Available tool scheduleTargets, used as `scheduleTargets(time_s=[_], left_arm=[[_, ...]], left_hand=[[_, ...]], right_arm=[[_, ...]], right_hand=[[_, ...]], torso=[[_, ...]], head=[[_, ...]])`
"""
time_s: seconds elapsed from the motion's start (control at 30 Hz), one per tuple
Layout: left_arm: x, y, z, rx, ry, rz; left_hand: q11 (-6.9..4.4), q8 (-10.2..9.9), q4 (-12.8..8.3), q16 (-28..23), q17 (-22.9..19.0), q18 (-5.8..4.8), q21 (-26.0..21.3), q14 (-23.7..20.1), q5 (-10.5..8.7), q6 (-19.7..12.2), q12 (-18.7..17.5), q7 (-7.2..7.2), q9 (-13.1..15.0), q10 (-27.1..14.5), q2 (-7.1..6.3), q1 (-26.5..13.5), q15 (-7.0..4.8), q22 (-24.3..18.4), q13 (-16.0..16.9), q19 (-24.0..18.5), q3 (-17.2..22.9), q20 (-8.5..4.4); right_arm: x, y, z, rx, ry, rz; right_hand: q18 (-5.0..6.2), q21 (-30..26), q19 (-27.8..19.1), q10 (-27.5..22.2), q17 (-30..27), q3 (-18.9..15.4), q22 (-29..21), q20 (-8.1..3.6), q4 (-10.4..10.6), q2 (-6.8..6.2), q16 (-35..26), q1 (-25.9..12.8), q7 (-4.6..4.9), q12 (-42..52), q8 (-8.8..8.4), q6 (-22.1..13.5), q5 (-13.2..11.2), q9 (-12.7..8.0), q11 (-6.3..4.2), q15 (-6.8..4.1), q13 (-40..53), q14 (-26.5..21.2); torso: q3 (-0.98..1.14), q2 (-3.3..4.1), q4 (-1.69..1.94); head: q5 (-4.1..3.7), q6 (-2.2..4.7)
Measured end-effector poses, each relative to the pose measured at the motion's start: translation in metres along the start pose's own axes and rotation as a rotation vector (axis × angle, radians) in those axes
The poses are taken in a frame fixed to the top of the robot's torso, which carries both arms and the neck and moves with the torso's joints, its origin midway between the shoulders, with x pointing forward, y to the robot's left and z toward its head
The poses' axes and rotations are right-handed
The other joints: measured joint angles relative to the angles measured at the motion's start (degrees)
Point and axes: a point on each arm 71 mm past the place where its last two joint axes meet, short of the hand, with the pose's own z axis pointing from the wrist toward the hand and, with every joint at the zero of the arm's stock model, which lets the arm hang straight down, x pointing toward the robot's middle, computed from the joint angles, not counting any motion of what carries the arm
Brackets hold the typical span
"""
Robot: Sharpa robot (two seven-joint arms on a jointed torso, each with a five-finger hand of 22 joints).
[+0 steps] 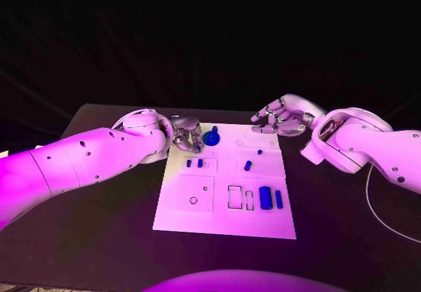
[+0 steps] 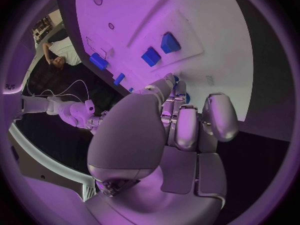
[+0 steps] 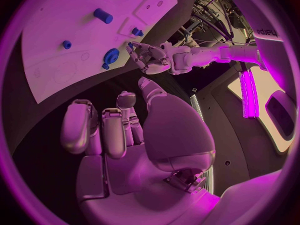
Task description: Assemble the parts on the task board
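both hands at the far end of the board, parts lying on it

the task board (image 1: 224,213) is a white plate lying lengthwise in the middle of the black table (image 1: 97,231). the left hand (image 1: 182,135) sits at the board's far left corner, fingers curled in toward a round blue part (image 1: 212,137) that stands just beside them. whether the fingertips actually touch or grip that part cannot be told from the head view, and in the left wrist view the hand's own fingers (image 2: 187,125) are bent forward and cover the spot. the right hand (image 1: 281,118) hovers over the far right corner of the board, fingers loosely bent and apart, with nothing in it; the right wrist view shows its fingers (image 3: 94,127) clear of the board.

another small blue part is at the left hand's fingertips; the rest lie apart from both hands. two small blue pegs (image 1: 194,163) sit side by side in the left half of the board, and a short blue piece (image 1: 248,165) with a tiny one (image 1: 260,151) beyond it in the right half. nearer the robot, two upright blue bars (image 1: 270,198) stand next to two empty rectangular slots (image 1: 241,198), and a small ring outline (image 1: 193,200) marks the panel on the left.
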Motion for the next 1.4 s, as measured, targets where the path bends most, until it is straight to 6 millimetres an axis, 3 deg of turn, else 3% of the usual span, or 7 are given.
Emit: scheduleTargets(time_s=[0.8,1.07,1.23,1.4], left_arm=[[0.0038,0.0007,0.0007,-0.025,0.029,0.005],[0.0035,0.0010,0.0003,-0.028,0.032,0.006],[0.0040,0.0011,0.0000,-0.028,0.033,0.007],[0.0070,0.0027,-0.0001,-0.035,0.042,0.008]], left_hand=[[-0.03,-0.35,-0.04,0.00,-0.30,0.00,0.00,0.00,0.00,0.33,-0.32,-0.49,0.12,0.44,-0.29,-0.76,0.00,0.00,0.17,0.00,0.34,0.00],[-0.03,-0.55,-0.29,0.00,-0.39,0.01,0.00,0.00,0.00,0.29,-0.98,-0.06,0.01,0.44,-0.67,-1.13,0.00,0.05,0.14,0.00,0.58,0.00],[0.64,-1.68,-0.41,0.00,-0.74,0.00,-0.07,0.11,0.01,-0.66,-1.74,0.64,-0.33,-0.23,-1.09,-2.00,0.11,0.05,-0.05,0.00,0.71,0.00],[1.21,-3.98,-0.18,-0.34,-1.57,0.00,-0.93,0.01,0.01,-4.11,-3.49,0.77,-0.66,-2.24,-2.29,-3.20,0.48,-0.36,-0.37,-0.29,0.95,0.30]], right_arm=[[-0.0002,-0.0005,-0.0002,0.001,0.000,0.000],[-0.0003,-0.0007,-0.0001,0.001,-0.001,0.000],[-0.0004,-0.0009,-0.0001,0.002,-0.001,0.000],[-0.0005,-0.0012,-0.0001,0.002,-0.001,-0.001]], right_hand=[[0.00,0.00,0.00,0.00,-0.01,0.00,-0.05,0.00,0.00,0.00,0.00,0.00,0.00,0.00,0.00,0.00,0.00,0.00,0.01,0.00,0.00,0.00],[0.00,0.00,0.00,0.01,-0.01,0.00,-0.04,0.00,0.00,0.00,0.00,0.00,0.00,0.00,0.00,0.00,0.00,0.00,0.01,0.00,0.00,0.00],[0.00,0.00,0.00,0.01,-0.01,0.00,-0.04,0.00,0.00,0.00,0.00,0.00,0.00,0.00,0.00,0.00,0.00,0.00,0.01,0.00,0.00,0.00],[0.00,0.00,-0.21,0.02,-0.01,0.00,-0.25,-0.21,0.00,0.00,-0.11,0.00,0.00,0.00,0.00,0.00,0.23,-0.06,0.03,0.00,-0.10,0.00]], torso=[[0.00,-0.03,0.04],[-0.02,-0.03,0.04],[-0.02,-0.03,0.01],[-0.01,-0.03,0.02]], head=[[-0.01,-0.38],[-0.03,-0.43],[-0.07,-0.48],[-0.10,-0.42]])
